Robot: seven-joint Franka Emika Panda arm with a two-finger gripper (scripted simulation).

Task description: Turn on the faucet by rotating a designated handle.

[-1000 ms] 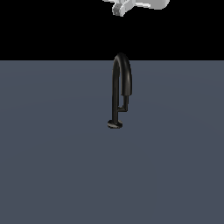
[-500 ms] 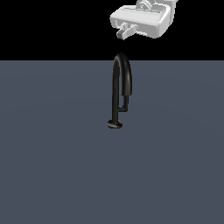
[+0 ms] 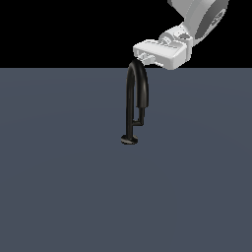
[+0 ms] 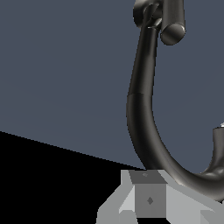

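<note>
Faucet (image 3: 132, 106) seemingly just beneath gripper (image 3: 144, 57)

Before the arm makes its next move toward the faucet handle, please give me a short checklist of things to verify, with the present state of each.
1. Faucet upright on its base: ok.
2. Handle free, nothing touching it: ok.
3. Gripper at the handle: not ok; it is up by the top of the arch, well above the handle.
4. Gripper clear of the arch: cannot tell; the two overlap in the exterior view and sit very close in the wrist view.
5. Fingers open enough for the handle: cannot tell.
6. Handle turned: not yet.
</note>
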